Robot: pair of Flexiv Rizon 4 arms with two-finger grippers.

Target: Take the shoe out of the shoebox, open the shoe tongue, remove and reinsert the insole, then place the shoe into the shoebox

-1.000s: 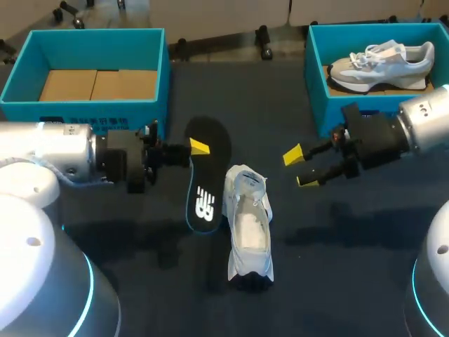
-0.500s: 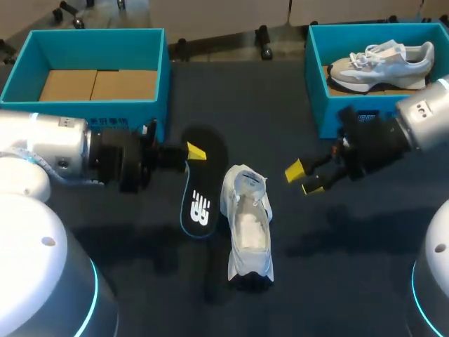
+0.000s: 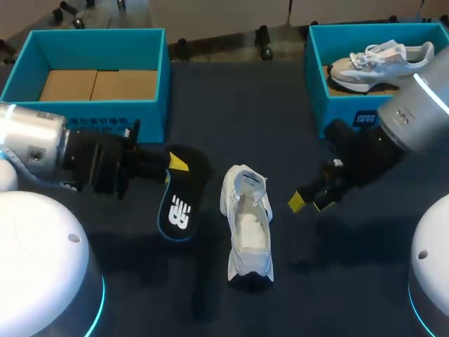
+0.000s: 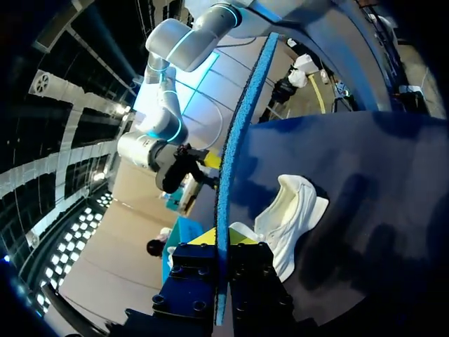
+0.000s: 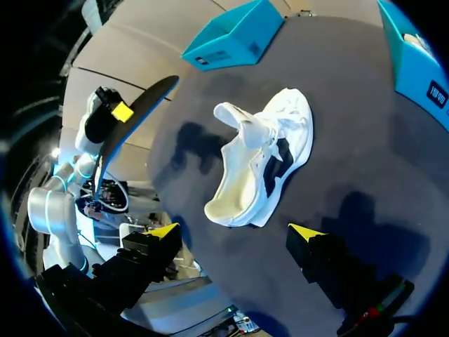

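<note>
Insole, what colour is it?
The insole is black with a white logo and blue edge; head view shows it best.

Bare dark tabletop (image 3: 238,105) spans the upper middle, between the open teal cardboard box (image 3: 105,111) at upper left and the teal box holding a grey sneaker (image 3: 313,84) at upper right. At centre, the white lace-up sneaker (image 3: 247,225) has the black blue-edged insole (image 3: 179,203), pinched in the left gripper (image 3: 175,163), just to its left, and the spread right gripper (image 3: 305,202) close on its right.

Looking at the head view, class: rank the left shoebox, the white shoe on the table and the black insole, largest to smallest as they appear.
Largest: left shoebox.
Then white shoe and insole, unranked: they look alike, and the insole is raised and tilted.
</note>
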